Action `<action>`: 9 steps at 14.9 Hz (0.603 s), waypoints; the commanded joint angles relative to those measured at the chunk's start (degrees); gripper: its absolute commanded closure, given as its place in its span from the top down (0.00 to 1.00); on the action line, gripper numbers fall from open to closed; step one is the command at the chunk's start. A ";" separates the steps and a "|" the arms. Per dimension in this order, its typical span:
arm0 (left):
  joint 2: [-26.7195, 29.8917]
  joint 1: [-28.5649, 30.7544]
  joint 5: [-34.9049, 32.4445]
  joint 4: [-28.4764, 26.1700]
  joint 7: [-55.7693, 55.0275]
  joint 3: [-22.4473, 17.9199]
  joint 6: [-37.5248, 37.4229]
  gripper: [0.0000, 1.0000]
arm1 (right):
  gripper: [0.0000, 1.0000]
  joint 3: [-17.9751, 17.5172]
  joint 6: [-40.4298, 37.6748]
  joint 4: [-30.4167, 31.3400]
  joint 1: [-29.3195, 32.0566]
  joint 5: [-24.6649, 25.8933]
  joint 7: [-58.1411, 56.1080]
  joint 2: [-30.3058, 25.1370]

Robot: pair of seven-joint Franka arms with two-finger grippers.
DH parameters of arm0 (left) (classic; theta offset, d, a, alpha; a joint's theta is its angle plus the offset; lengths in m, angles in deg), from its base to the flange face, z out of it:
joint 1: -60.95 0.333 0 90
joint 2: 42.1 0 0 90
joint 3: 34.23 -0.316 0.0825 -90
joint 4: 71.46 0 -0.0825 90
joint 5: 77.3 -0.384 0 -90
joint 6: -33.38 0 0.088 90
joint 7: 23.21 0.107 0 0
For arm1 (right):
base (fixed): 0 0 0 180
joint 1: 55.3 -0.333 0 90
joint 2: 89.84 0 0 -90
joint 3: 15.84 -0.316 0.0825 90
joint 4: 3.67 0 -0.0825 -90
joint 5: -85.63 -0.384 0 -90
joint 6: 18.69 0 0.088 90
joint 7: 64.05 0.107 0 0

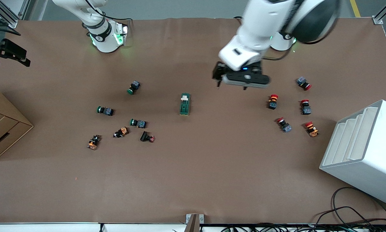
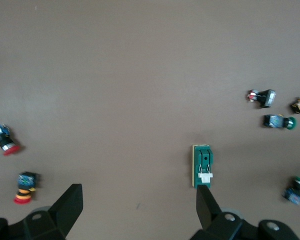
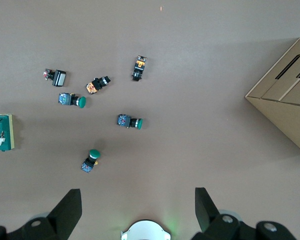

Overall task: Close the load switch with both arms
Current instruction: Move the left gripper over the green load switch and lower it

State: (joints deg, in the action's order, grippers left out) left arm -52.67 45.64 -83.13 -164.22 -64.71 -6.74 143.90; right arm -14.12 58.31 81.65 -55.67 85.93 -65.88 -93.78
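Observation:
The load switch [image 1: 185, 104], a dark green block with a white lever piece, lies flat near the table's middle. It also shows in the left wrist view [image 2: 203, 165] and at the edge of the right wrist view [image 3: 1, 132]. My left gripper [image 1: 232, 84] hangs open and empty in the air, over bare table beside the switch on the left arm's side; one of its fingers [image 2: 207, 202] shows just short of the switch's lever end. My right gripper [image 3: 138, 210] is open and empty, high over its own base [image 3: 145, 231], and shows at the left edge of the front view.
Several green-capped and orange push buttons [image 1: 137, 123] lie scattered toward the right arm's end. Red-capped ones [image 1: 272, 101] lie toward the left arm's end. A white rack [image 1: 363, 151] stands at that end, and a cardboard box [image 1: 3, 129] at the right arm's end.

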 commanded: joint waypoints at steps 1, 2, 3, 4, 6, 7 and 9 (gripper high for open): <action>-3.75 -7.16 -8.12 -0.93 -12.94 -0.15 1.80 1.00 | 1.00 0.21 -0.10 0.99 -0.43 0.75 -1.50 -0.89; -4.89 -9.37 -11.20 -1.72 -16.38 -0.06 2.41 1.00 | 1.00 0.30 -0.01 0.99 -0.34 0.67 -2.02 -0.81; -6.12 -11.39 -13.23 -1.99 -20.76 -0.06 3.81 1.00 | 1.00 0.30 -0.01 1.08 -0.34 0.58 -2.12 -0.89; -7.18 -13.76 -14.64 -2.78 -26.11 -0.06 4.86 0.99 | 1.00 0.39 -0.10 1.08 -0.34 0.49 -2.12 -0.81; -9.63 -16.76 -21.73 -4.62 -34.92 0.02 7.06 0.99 | 1.00 0.39 0.17 1.17 -0.25 0.14 -2.12 -0.81; -11.47 -18.08 -26.04 -5.33 -37.91 0.03 8.64 0.99 | 1.00 0.39 0.43 1.08 -0.34 0.14 -2.12 -0.81; -16.21 -20.89 -34.82 -5.42 -45.46 0.03 10.32 0.99 | 1.00 0.39 0.43 0.64 -0.34 0.14 -1.94 -0.72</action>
State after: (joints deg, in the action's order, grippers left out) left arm -64.59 26.48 -110.70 -169.72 -103.94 -6.60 152.15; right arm -14.00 58.34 81.73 -55.70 85.91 -67.11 -93.78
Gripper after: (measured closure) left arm 0.004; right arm 0.000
